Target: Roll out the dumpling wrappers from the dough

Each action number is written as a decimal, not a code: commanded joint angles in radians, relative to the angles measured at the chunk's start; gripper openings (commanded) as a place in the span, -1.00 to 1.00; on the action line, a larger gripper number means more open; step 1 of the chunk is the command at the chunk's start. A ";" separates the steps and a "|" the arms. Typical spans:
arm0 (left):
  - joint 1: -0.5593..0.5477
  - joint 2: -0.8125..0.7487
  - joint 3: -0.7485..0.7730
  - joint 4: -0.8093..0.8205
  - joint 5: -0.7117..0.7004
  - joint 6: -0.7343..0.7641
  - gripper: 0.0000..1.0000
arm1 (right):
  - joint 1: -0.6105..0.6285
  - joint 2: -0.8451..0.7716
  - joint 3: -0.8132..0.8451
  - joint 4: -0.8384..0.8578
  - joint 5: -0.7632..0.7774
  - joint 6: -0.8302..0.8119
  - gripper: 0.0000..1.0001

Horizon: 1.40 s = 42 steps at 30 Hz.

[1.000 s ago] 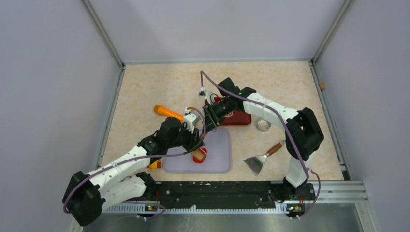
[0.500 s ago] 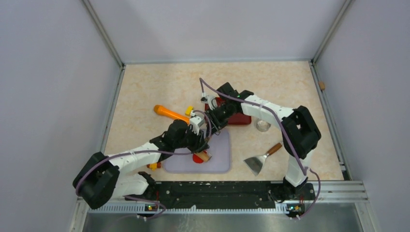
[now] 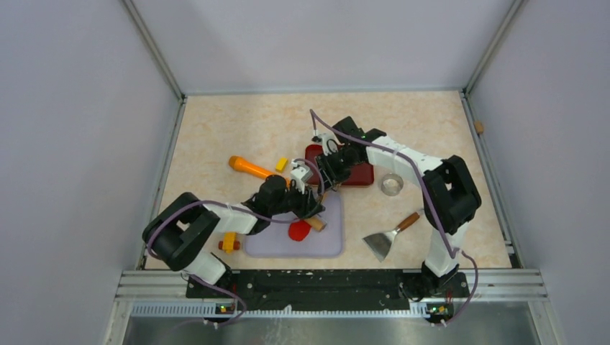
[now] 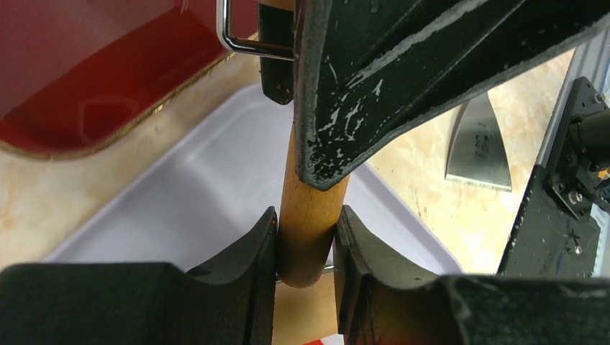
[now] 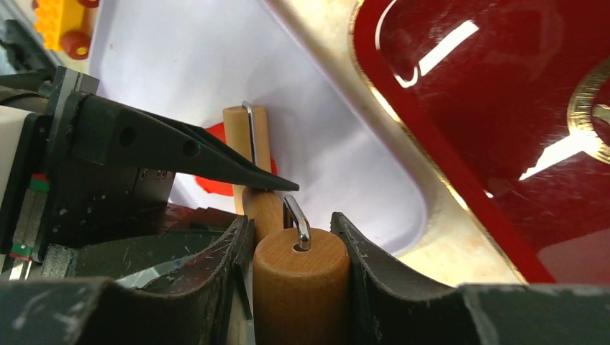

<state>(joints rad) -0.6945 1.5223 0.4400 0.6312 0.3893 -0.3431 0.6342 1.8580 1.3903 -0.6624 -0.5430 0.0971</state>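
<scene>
Both arms crowd the lilac board (image 3: pixel 327 246), left gripper (image 4: pixel 306 248) clamped on the wooden roller (image 5: pixel 298 277), right gripper (image 5: pixel 291 241) clamped on its thick end. Two grips on one stiff tool: an uneven push could twist it loose or skid it off the dough (image 3: pixel 298 231), just beyond the fingers. Dough mostly in view; its thickness can't be told.

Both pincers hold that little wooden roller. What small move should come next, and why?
Probably press the wooden roller down and roll it across the dough: the left pincer and right pincer both grip it, right at the dough's edge.
</scene>
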 commanded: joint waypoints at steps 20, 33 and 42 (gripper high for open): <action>-0.002 -0.052 0.354 -0.279 -0.034 0.208 -1.00 | -0.034 -0.219 0.128 -0.159 0.011 -0.143 -1.00; 0.001 -0.268 0.163 -0.489 -0.118 0.084 -1.00 | 0.018 -0.083 0.100 -0.077 -0.171 -0.069 -1.00; 0.010 -0.274 0.063 -0.525 -0.214 -0.045 -1.00 | 0.059 0.040 0.060 -0.018 -0.133 -0.080 -1.00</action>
<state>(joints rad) -0.7109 1.2648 0.5304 0.1440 0.2825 -0.2722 0.6796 1.8797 1.4799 -0.6945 -0.6846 0.0265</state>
